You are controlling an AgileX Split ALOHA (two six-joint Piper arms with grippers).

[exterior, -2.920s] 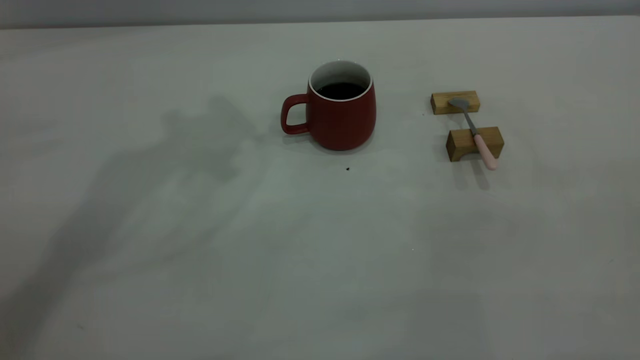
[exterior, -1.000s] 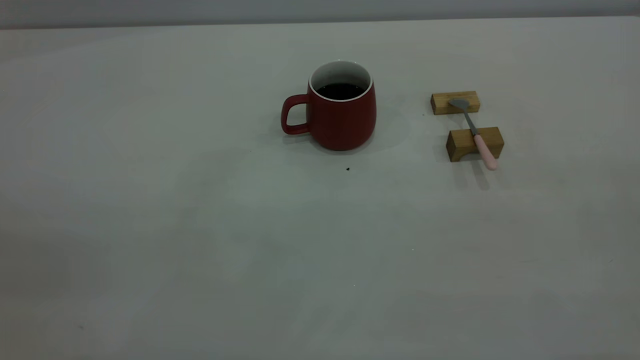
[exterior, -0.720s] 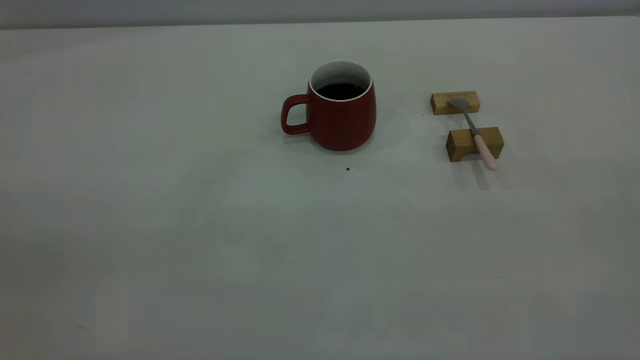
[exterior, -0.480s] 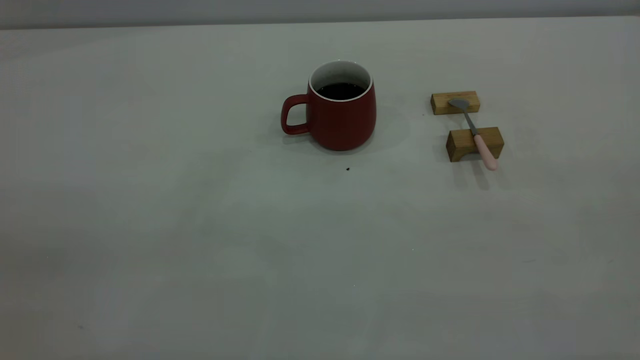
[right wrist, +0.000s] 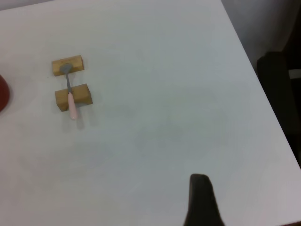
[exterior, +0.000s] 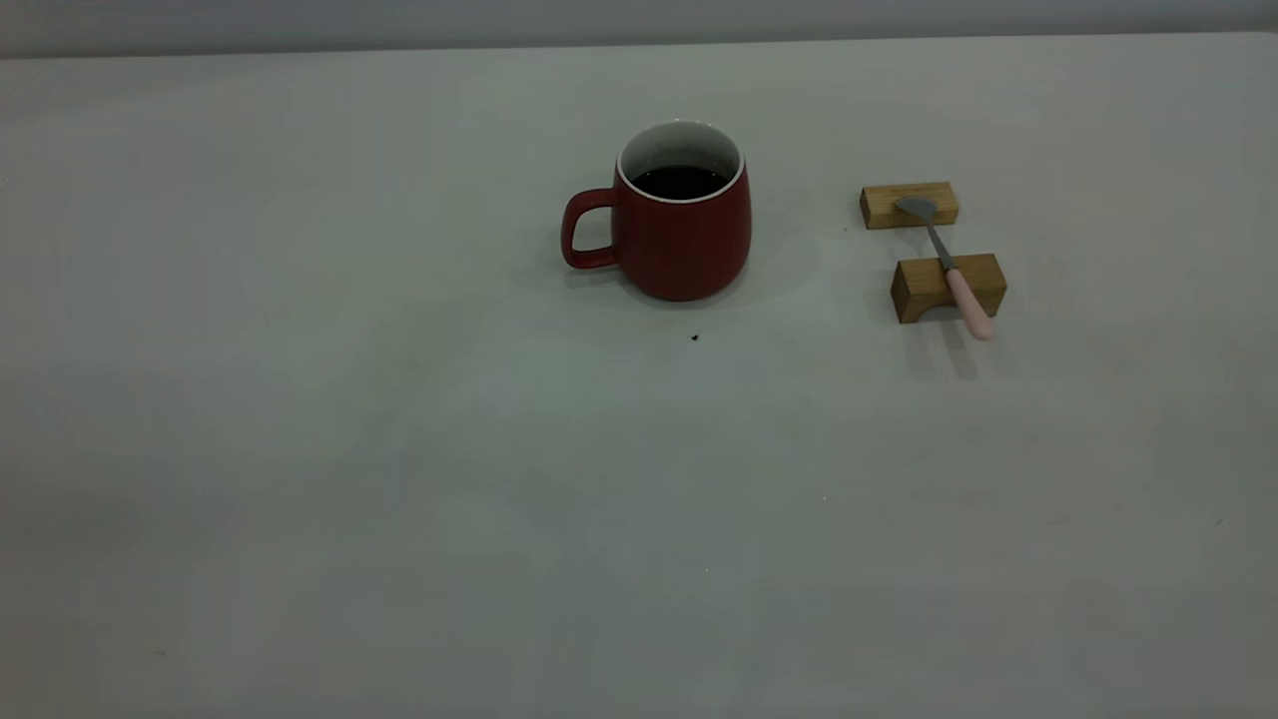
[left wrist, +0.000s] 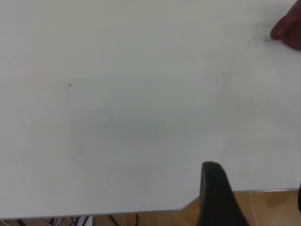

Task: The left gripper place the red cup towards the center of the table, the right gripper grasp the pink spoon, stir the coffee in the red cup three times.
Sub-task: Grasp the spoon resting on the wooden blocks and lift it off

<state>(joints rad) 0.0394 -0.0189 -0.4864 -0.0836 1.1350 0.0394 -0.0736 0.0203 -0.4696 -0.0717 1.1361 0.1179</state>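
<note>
Evidently the cup step is finished: the red cup (exterior: 682, 215) stands upright in the upper middle of the exterior frame, its coffee (exterior: 681, 181) flat, the handle pointing frame-left. The pink spoon (exterior: 949, 270) lies untouched at the upper right, bridging two wooden blocks (exterior: 934, 250), well apart from the cup. Neither arm enters that view; each wrist view shows only one dark finger low in frame, but the left end effector (left wrist: 217, 197) and the right end effector (right wrist: 201, 201) are both open. Next, I judge, the right arm must cross the worktop (exterior: 399, 449) and pinch the pink handle
</note>
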